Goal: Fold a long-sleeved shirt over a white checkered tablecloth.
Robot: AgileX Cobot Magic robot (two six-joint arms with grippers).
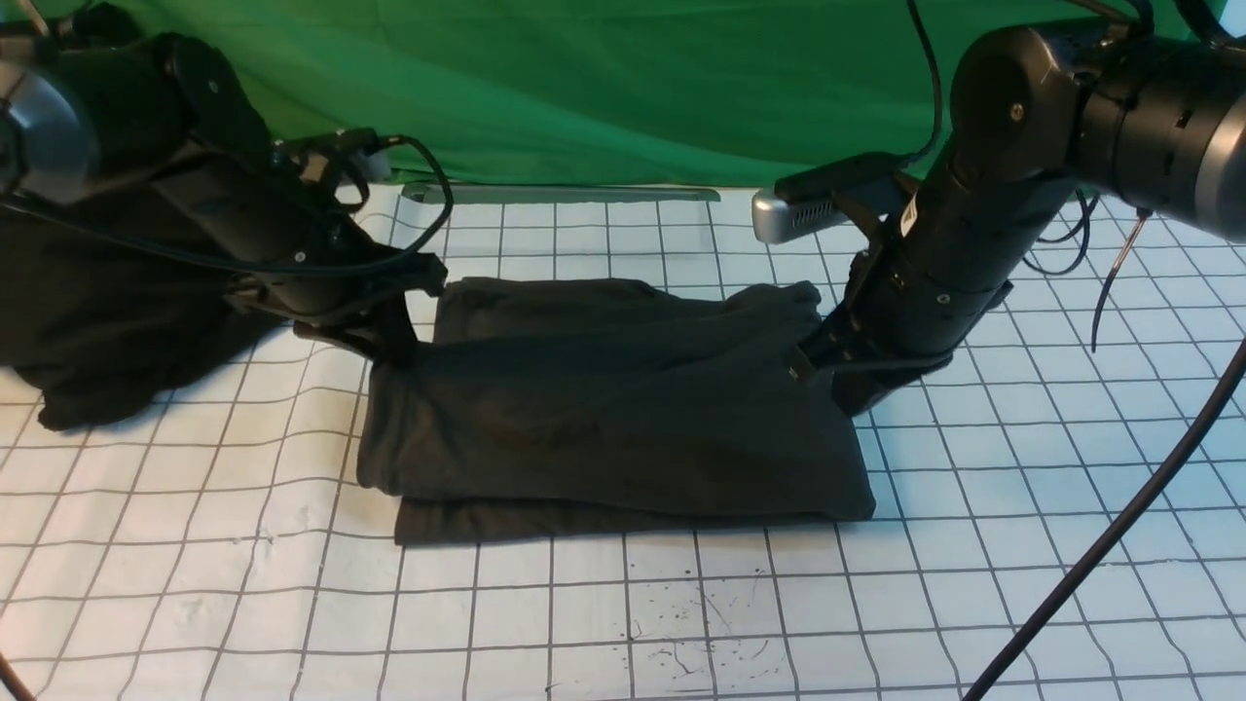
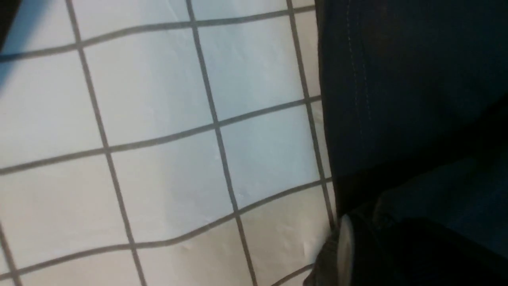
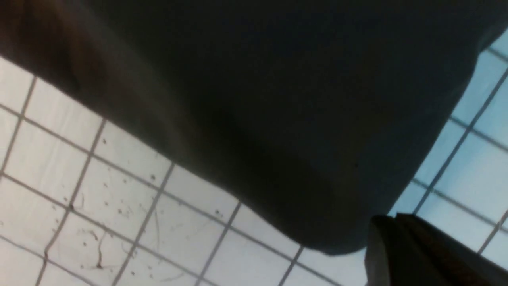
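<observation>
The long-sleeved shirt [image 1: 604, 409] lies folded into a dark charcoal block in the middle of the white checkered tablecloth [image 1: 973, 545]; its chest print is hidden. My left gripper [image 1: 394, 346] is at the shirt's far left corner and my right gripper [image 1: 818, 365] over the middle of its right edge. The left one is slightly open and the right one shut over the top layer, which runs between them and drapes forward. In the left wrist view a pale fingertip [image 2: 345, 250] presses into the shirt [image 2: 397, 79] beside the tablecloth [image 2: 158, 159]. In the right wrist view the shirt [image 3: 278, 99] lies on the tablecloth [image 3: 119, 198], next to a dark finger [image 3: 397, 250].
A blacker, printless heap of cloth [image 1: 88, 312] lies at the left under the left arm. A green fabric sheet [image 1: 604, 88] hangs behind. A black cable [image 1: 1119, 526] crosses the right side. Black specks [image 1: 701, 623] mark the near squares.
</observation>
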